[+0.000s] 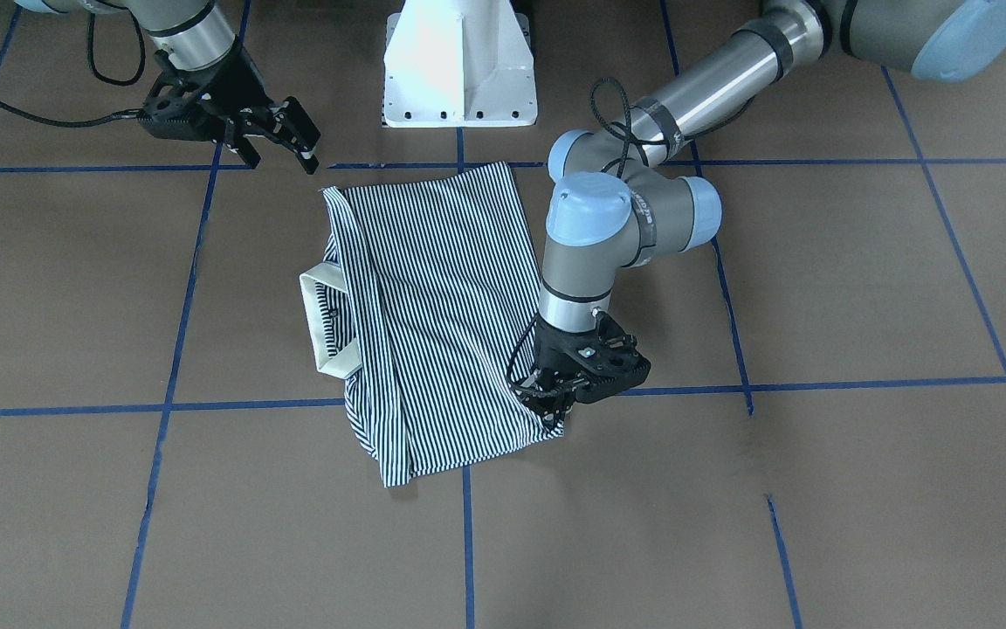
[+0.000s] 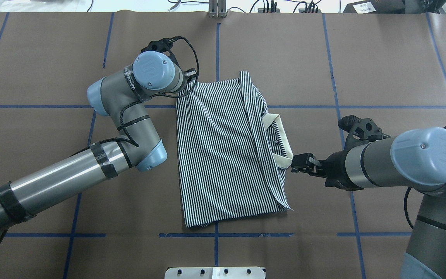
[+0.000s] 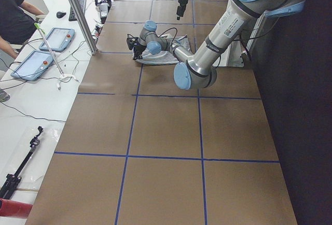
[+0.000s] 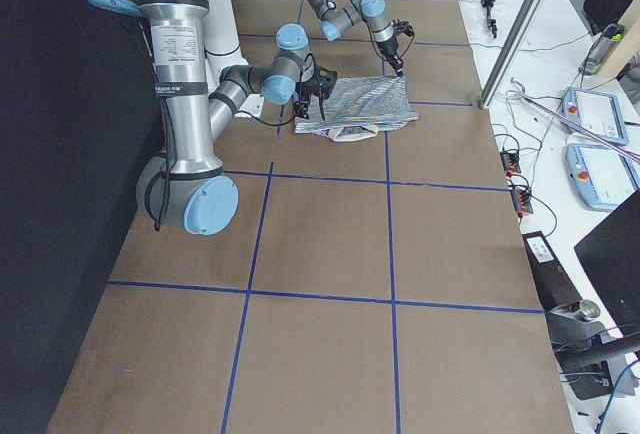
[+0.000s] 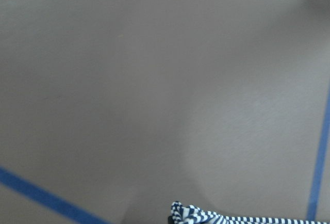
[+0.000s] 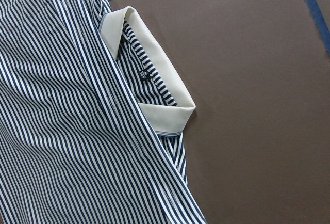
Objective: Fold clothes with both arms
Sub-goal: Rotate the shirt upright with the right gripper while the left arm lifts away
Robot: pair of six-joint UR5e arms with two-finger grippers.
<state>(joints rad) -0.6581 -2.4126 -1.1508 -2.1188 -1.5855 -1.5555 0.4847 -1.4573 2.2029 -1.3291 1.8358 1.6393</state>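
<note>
The striped polo shirt (image 1: 442,306) (image 2: 223,155) lies folded lengthwise on the brown table, its cream collar (image 1: 324,323) (image 6: 154,64) sticking out on the robot's right side. My left gripper (image 1: 553,406) is down at the shirt's far corner on the robot's left, shut on a bunched bit of striped cloth (image 5: 206,217). My right gripper (image 1: 280,157) (image 2: 298,164) hangs open above the table just off the collar side, near the robot, holding nothing. Its wrist view looks down on the collar and inner label.
The white pedestal base (image 1: 459,61) stands at the robot's edge of the table. Blue tape lines (image 1: 171,406) grid the brown surface. A side bench with tablets (image 3: 36,61) and a seated person (image 3: 13,17) runs along the far edge.
</note>
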